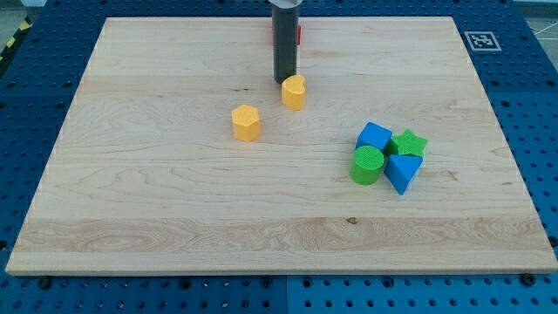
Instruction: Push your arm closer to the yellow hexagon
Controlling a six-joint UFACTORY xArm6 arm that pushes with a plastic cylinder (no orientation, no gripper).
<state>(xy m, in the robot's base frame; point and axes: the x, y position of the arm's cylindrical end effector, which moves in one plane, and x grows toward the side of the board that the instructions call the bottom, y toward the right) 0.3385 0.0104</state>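
Observation:
The yellow hexagon [247, 122] stands on the wooden board [174, 209], a little left of the middle. A second yellow block [294, 91], rounded on top, stands up and to the right of it. My tip [283, 82] is the end of the dark rod coming down from the view's top. It sits right at the upper left side of the rounded yellow block, touching or nearly so. The tip is up and to the right of the yellow hexagon, about a block's width of board apart.
A cluster sits at the right of the middle: a blue block [374, 137], a green star [408, 143], a green cylinder [367, 165] and a blue triangle [403, 171]. A red block [298, 33] shows partly behind the rod at the top.

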